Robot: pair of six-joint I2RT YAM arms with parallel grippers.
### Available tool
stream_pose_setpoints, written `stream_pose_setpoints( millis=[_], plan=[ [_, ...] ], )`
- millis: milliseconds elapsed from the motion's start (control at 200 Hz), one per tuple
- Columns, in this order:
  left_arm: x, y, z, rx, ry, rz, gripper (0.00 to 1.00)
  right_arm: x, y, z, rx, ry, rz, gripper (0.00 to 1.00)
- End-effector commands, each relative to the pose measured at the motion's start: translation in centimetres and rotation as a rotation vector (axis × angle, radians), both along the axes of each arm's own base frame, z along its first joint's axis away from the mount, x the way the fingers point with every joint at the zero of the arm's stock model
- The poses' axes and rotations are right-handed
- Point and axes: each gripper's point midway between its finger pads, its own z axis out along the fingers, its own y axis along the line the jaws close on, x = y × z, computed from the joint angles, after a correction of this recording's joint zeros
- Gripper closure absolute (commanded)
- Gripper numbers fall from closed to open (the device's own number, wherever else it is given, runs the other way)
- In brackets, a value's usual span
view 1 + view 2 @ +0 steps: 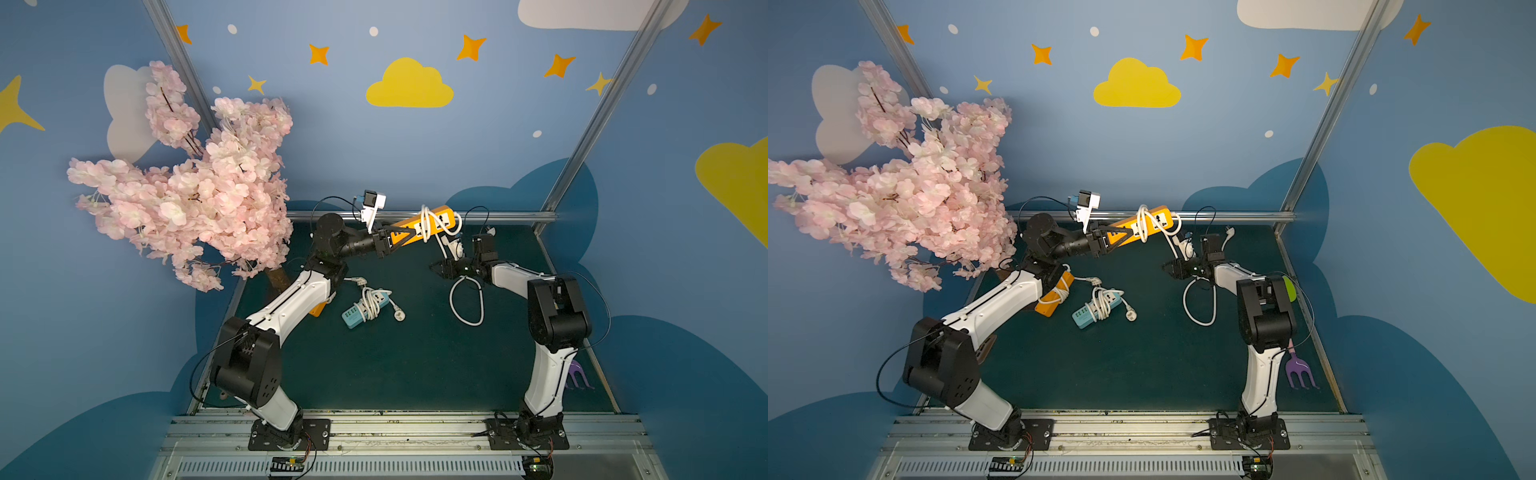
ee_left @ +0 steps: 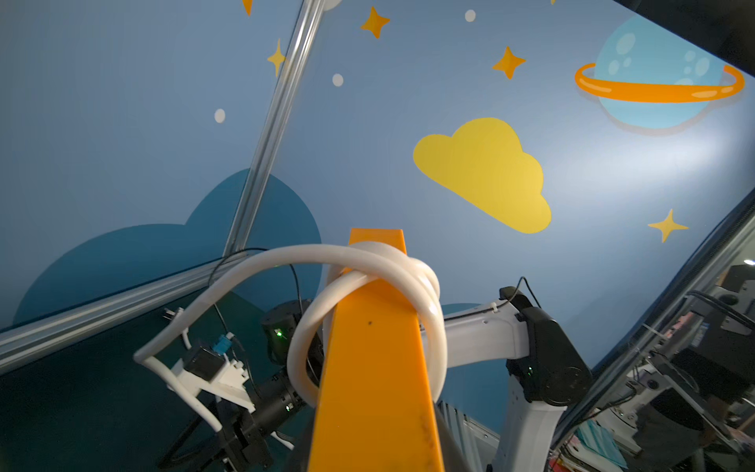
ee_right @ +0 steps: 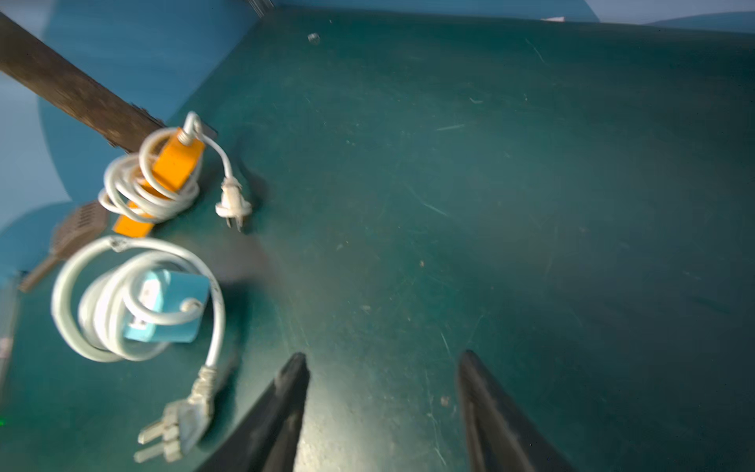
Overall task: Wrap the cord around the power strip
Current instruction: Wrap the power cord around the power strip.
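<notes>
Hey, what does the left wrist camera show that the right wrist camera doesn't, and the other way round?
Only the left wrist view: the held orange power strip raised against the wall, the white cord looped loosely around it and trailing off to one side, and the right arm behind it.

Only the right wrist view: a wrapped orange power strip and a wrapped light blue power strip lying on the table, plus the right gripper, open and empty.

Both: the dark green table and the blue wall.
</notes>
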Motion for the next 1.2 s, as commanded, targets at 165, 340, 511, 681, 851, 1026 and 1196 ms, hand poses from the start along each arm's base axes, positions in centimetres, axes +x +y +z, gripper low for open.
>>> stream_pose_setpoints(
  millis=[165,340,511,681,851,1026,1196],
  plan=[
    [4.3,3.8,3.2,0.073,-0.187,0.313,0.97,-4.8,0.9,-0.4,-0.205,-0.016,-0.027,0.88],
    [7.7,5.7,1.5,0.294,-0.280,0.507,0.97,-8.9,2.1,1.3,-0.370,-0.078,0.056,1.00],
    [11.0,8.4,-2.9,0.667,-0.380,0.681,0.97,-11.8,2.0,3.5,-0.601,-0.240,0.157,1.00],
    [12.4,10.3,-10.1,1.038,-0.391,0.678,0.97,-12.3,0.6,8.8,-0.795,-0.501,0.163,1.00],
    [9.3,7.0,-15.9,1.125,-0.345,0.481,0.97,-11.6,0.4,18.0,-0.701,-0.744,0.076,1.00],
    [2.9,1.9,-18.0,1.045,-0.307,0.162,0.97,-9.1,-0.1,23.5,-0.618,-0.786,0.053,1.00],
    [-3.9,-1.5,-17.4,0.912,-0.242,-0.129,0.97,-4.8,-1.5,24.8,-0.636,-0.759,0.031,1.00]
  ],
)
